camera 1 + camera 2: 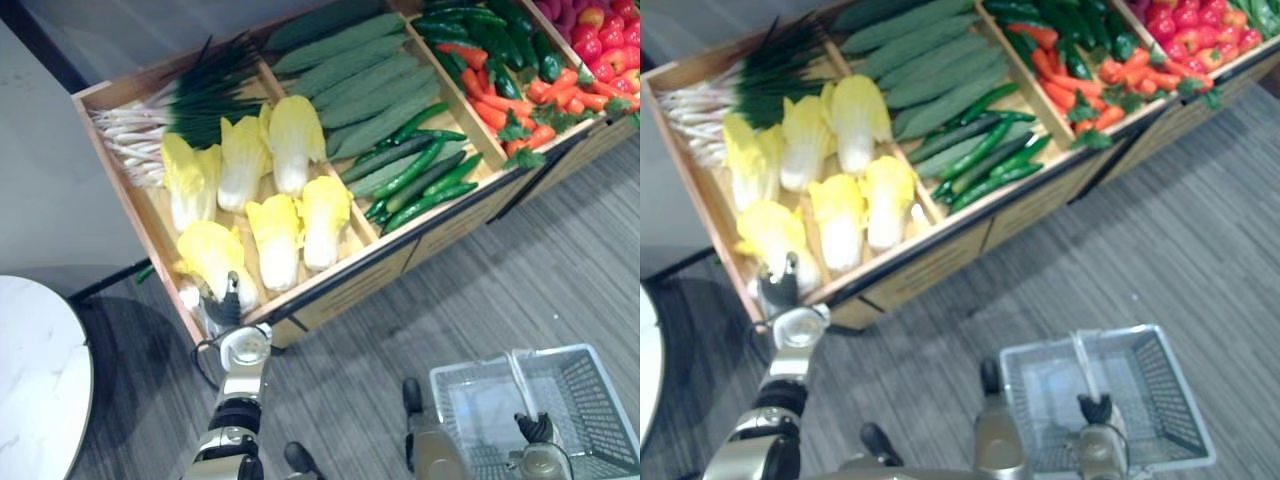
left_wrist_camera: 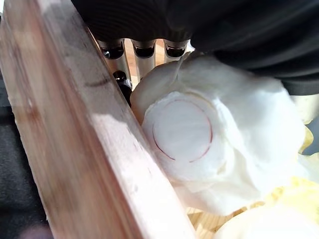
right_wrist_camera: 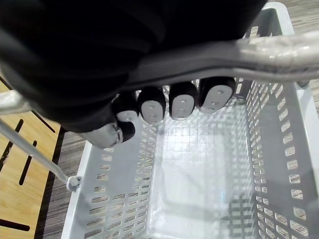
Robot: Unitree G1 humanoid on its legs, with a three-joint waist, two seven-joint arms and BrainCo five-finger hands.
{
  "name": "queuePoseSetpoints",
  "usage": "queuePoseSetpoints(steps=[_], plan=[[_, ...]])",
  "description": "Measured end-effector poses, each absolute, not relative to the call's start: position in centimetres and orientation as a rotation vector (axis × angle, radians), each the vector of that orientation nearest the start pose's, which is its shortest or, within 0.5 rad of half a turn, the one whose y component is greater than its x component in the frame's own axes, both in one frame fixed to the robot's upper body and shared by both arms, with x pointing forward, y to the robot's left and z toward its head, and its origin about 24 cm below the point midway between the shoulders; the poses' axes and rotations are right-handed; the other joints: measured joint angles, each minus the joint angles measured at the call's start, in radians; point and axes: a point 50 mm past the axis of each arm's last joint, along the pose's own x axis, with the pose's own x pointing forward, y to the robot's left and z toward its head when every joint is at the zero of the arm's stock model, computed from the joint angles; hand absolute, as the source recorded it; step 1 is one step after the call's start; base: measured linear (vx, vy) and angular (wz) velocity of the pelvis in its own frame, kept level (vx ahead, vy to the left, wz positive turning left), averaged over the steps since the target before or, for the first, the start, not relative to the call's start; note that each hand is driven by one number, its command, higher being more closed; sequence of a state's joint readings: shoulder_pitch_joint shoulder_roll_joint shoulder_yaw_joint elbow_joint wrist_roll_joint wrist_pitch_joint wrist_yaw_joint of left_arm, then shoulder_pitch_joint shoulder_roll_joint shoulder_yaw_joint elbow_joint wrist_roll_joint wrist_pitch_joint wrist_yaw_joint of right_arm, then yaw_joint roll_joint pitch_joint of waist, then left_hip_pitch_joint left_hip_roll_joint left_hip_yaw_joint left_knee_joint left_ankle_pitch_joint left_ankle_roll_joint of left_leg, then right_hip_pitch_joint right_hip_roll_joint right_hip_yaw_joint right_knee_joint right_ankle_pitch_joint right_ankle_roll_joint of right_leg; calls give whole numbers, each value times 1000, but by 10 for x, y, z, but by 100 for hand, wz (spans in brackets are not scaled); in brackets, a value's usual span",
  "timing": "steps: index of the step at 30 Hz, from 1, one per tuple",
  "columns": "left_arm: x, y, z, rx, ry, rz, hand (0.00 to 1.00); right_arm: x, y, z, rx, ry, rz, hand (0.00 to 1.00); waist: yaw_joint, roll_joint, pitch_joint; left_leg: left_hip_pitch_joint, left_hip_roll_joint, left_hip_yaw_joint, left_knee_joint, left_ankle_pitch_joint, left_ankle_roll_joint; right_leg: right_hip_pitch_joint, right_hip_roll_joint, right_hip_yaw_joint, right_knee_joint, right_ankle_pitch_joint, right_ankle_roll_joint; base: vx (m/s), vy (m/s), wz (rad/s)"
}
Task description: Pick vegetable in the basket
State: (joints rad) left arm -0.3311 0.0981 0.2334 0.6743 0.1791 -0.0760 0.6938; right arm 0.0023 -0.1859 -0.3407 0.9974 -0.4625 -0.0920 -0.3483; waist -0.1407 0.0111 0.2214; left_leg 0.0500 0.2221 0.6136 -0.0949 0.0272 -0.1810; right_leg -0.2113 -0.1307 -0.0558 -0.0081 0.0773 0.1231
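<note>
You can't tell how the left hand (image 1: 226,298) meets the cabbage (image 2: 199,139) at the front left corner of the wooden stand (image 2: 84,149). The cabbage's white stem end hides much of the hand, and the stand's rim is blurred up close. The stand's right end runs out of the picture, cutting off the red vegetables (image 1: 600,35). On the floor, the bottom edge cuts off the near end of the basket (image 1: 590,400) and part of the right hand (image 1: 535,428), which is curled round the handle (image 3: 249,52).
</note>
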Motion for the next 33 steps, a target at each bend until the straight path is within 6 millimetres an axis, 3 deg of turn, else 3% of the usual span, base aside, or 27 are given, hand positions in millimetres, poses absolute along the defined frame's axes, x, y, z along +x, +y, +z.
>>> queuePoseSetpoints(steps=[6, 16, 22, 27, 30, 33], plan=[[280, 209, 11, 153, 129, 820, 100, 128, -278, -123, -584, 896, -483, 100, 5, 6, -3, 2, -2, -56, 0, 2, 2, 40, -13, -52, -5, 0, 0, -17, -22, 24], [277, 215, 50, 123, -57, 871, 100, 117, -282, -127, -573, 938, -500, 100, 13, 18, -25, -8, -1, -116, 0, 15, 13, 71, -22, -102, -5, -1, 0, -32, -20, 17], [272, 215, 89, 207, -257, 882, 100, 113, -285, -127, -576, 955, -480, 100, 20, 18, -66, -10, -1, -126, 0, 19, 15, 74, -21, -100, -5, 0, 0, -1, -6, 3], [259, 195, 123, 417, -492, 591, 100, 130, -324, -100, -702, 864, -461, 100, 37, 26, -92, 8, -1, -101, 0, 17, 13, 75, -17, -72, -5, 4, 3, 10, -9, -12], [251, 172, 126, 472, -561, 353, 100, 154, -344, -73, -809, 755, -416, 100, 36, 35, -101, 26, -1, -75, 0, 14, 9, 75, -11, -45, -5, 8, 6, -8, -9, -23], [246, 152, 121, 493, -578, 171, 100, 183, -346, -51, -908, 639, -328, 100, 35, 40, -104, 55, -2, -29, 0, 6, 3, 71, -2, 2, -9, 19, 7, -22, -8, -54]])
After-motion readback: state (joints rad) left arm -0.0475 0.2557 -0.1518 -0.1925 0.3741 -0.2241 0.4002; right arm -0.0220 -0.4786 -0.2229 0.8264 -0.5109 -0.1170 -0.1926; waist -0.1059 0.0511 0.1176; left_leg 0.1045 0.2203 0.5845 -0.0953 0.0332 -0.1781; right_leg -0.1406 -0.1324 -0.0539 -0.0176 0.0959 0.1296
